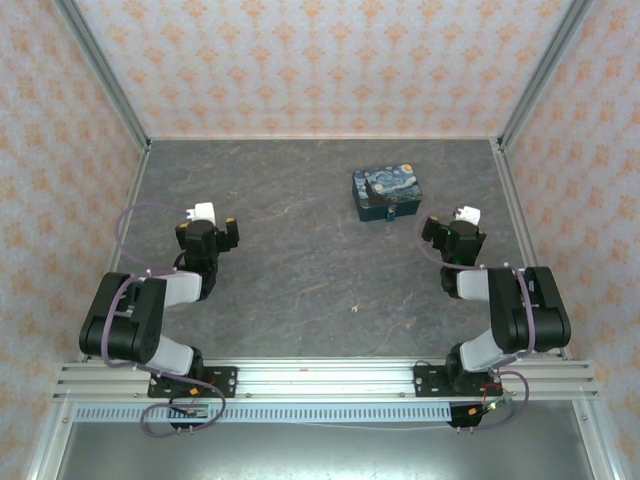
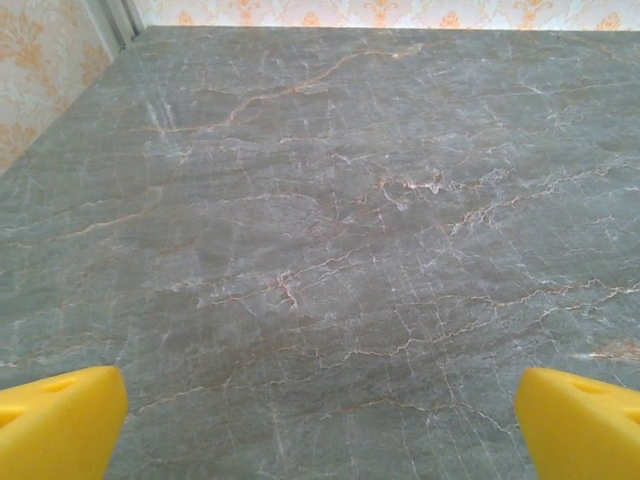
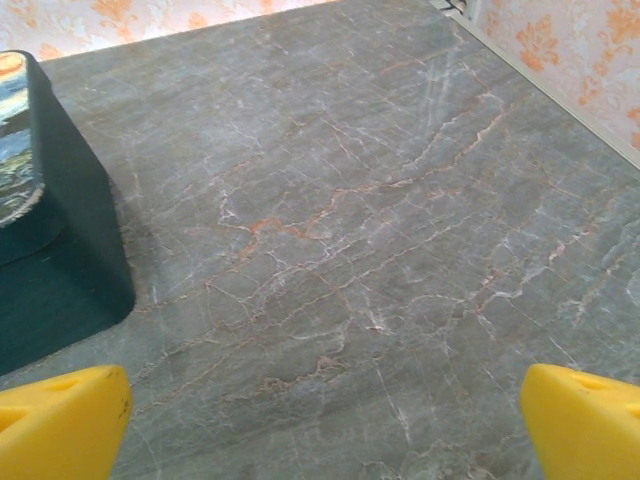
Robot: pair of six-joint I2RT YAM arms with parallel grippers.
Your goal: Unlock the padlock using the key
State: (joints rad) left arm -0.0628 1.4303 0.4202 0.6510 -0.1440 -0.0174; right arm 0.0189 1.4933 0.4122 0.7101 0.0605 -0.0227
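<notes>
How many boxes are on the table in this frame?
1. The painted box stands on the table, far and right of centre; its dark side shows at the right wrist view's left edge. Nothing seems to hide another.

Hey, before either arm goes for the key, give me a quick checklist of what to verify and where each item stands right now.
1. Left tool open and empty: ok.
2. Right tool open and empty: ok.
3. Box flat on the table, apart from both arms: ok.
4. Padlock found at the box's near side: ok. Locked or unlocked: cannot tell.
5. Key position: cannot tell for sure. It looks like a pale speck on the table, nearer the arms than the box, but it is too small to confirm.
</notes>
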